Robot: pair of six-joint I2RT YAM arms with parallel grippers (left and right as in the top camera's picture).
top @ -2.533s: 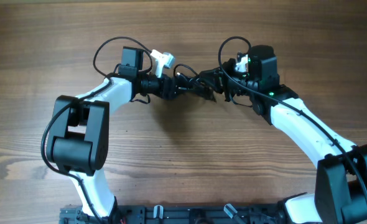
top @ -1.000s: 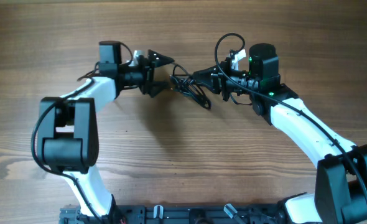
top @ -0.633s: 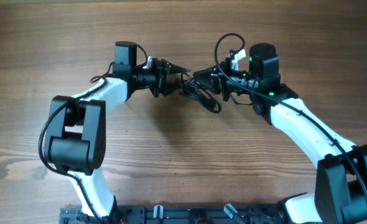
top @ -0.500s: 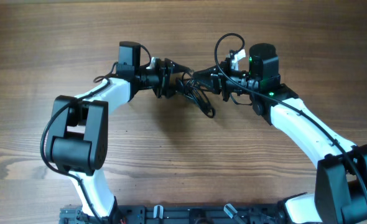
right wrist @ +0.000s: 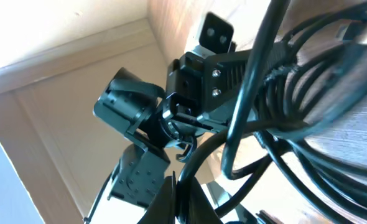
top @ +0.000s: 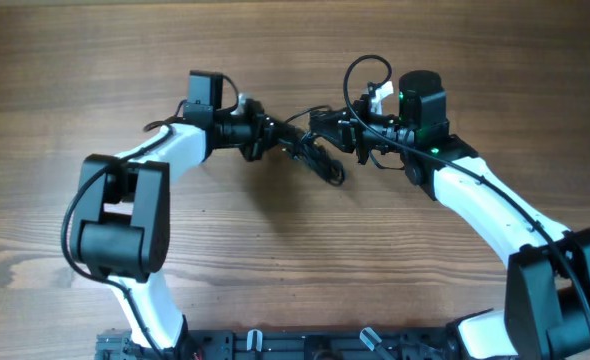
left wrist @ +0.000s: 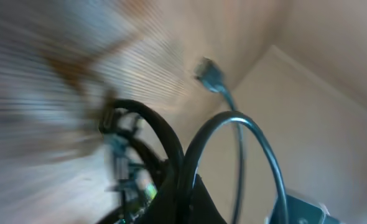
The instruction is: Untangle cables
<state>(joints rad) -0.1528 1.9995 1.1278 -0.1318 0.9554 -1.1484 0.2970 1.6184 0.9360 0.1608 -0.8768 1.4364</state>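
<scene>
The tangled black cables (top: 322, 160) hang above the tabletop (top: 75, 60) near its middle (slightly toward the far edge), clenched at one side by the left fingers (top: 278, 133) and at the other by the right fingers (top: 321, 122).

Both arms bent inward, wrists horizontal. Left claw (top: 275, 133) and right claw (top: 325, 124) face each other close together, both clamped tight.
</scene>
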